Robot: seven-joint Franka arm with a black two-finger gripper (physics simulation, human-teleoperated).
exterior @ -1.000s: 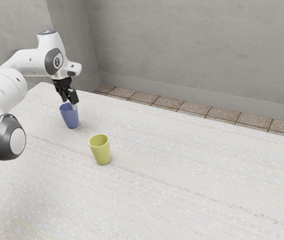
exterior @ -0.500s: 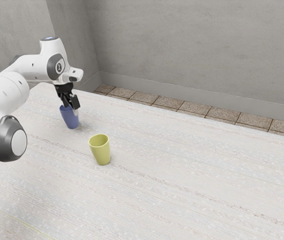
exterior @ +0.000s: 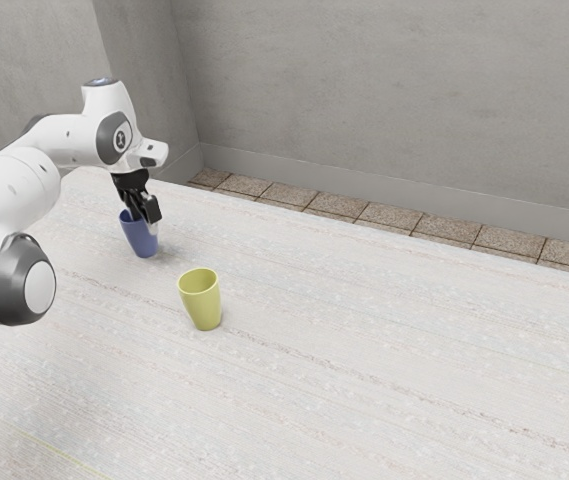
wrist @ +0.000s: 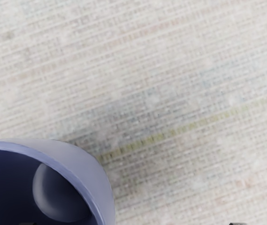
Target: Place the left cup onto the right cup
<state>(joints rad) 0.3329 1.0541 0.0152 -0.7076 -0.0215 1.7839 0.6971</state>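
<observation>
1. At the rim of the blue cup (exterior: 138, 236), on its side toward the ext. view's right, the gripper (exterior: 145, 210) points straight down. It reads as one small dark mass there, so I can't tell whether it's clamped on the cup wall or just set against it.
2. Blue cup stands upright on the table (exterior: 364, 330), toward the far left in the ext. view. The wrist view looks down on its wall and dark inside (wrist: 72, 164), close under the hand.
3. Yellow-green cup (exterior: 200, 298) is also upright. It's apart from the blue one, nearer the camera and toward the ext. view's right.
4. White arm (exterior: 64, 140) comes in from the ext. view's left and bends down over the blue cup.
5. Behind the table: a strip of brown tiles (exterior: 414, 222), then a grey wall (exterior: 384, 90).
</observation>
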